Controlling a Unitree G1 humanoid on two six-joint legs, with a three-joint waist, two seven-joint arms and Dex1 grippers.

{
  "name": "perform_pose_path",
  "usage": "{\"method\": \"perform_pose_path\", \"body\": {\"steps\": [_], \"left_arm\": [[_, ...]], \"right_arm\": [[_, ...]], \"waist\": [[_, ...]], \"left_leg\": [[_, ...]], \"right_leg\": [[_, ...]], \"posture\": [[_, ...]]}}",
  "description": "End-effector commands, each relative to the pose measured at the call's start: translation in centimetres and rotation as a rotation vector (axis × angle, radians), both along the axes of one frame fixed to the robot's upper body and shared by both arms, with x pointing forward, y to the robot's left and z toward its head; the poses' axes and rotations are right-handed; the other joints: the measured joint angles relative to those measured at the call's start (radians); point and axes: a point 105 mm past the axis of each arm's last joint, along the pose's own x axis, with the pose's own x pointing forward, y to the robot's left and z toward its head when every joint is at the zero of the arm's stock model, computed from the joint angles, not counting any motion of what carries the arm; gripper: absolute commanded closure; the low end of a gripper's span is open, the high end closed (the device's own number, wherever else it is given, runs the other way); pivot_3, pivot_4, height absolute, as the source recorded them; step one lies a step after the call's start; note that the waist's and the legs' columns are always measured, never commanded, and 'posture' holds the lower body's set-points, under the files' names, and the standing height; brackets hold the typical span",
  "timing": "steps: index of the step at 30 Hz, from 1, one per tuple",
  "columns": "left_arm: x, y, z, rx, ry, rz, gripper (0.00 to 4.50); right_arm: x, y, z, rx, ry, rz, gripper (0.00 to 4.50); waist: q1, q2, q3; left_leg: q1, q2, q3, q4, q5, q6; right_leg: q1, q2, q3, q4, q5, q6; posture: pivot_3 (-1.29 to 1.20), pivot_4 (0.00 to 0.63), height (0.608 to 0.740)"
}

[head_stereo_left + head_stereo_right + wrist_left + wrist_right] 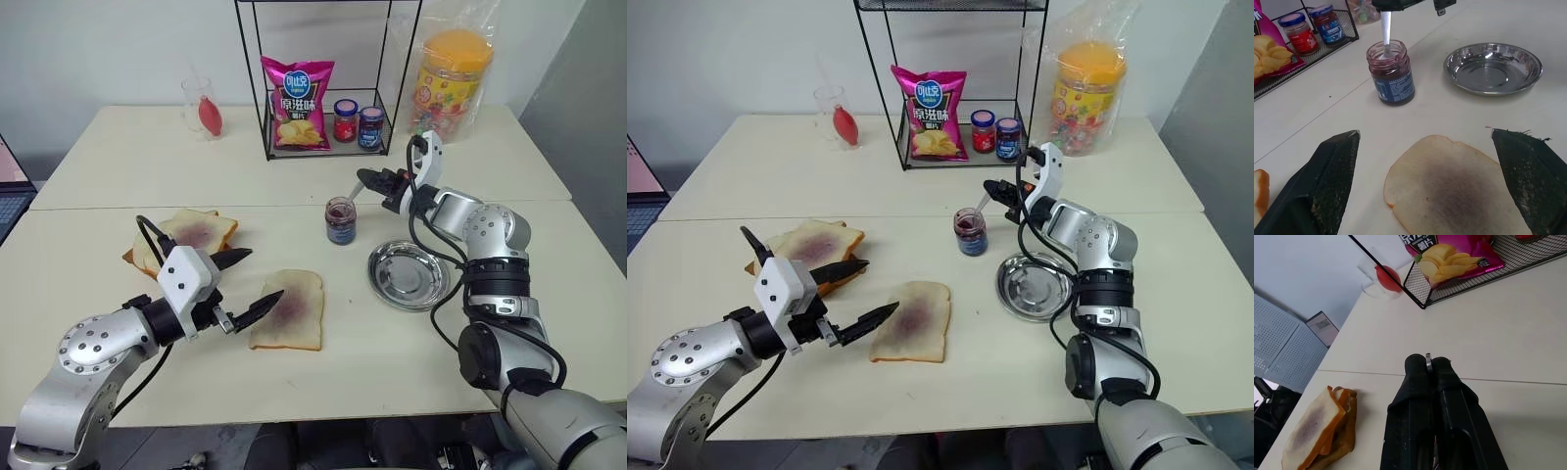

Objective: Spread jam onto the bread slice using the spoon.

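The bread slice [289, 309] lies flat near the table's front, with a purplish smear in its middle. My left gripper [265, 273] hovers open at the slice's left edge, its black fingers [1332, 166] spread wide. The jam fills a small clear glass jar [340, 221] with a dark blue label, standing behind the slice. My right gripper [364, 180] is shut on the handle of the spoon [1385, 29], just above and to the right of the jar. The spoon slants down with its bowl inside the jar's mouth.
A round steel dish [409, 275] sits right of the jar. A pile of bread slices [186, 235] lies at the left. At the back stands a wire rack [269, 108] holding a chip bag [297, 103] and two lidded jars [358, 122], with a clear cup [203, 108] and a candy tub [451, 83] on either side.
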Motion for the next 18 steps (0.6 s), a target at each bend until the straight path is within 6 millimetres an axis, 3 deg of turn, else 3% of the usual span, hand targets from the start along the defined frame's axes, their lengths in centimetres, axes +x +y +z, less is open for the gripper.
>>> {"method": "perform_pose_path", "body": {"steps": [1,18], "left_arm": [[-0.37,-0.51,0.8,0.009,-0.032,-0.028,0.0],[-0.34,-0.47,0.77,0.012,-0.031,-0.031,0.0]], "right_arm": [[-0.1,0.32,2.19,0.042,-0.05,0.017,4.48],[0.18,-0.39,2.12,0.099,0.001,-0.01,4.48]], "waist": [[0.0,0.0,0.0],[0.0,0.0,0.0]], "left_leg": [[0.0,0.0,0.0,0.0,0.0,0.0],[0.0,0.0,0.0,0.0,0.0,0.0]], "right_leg": [[0.0,0.0,0.0,0.0,0.0,0.0],[0.0,0.0,0.0,0.0,0.0,0.0]], "posture": [[0.0,0.15,0.74],[0.0,0.15,0.74]]}}
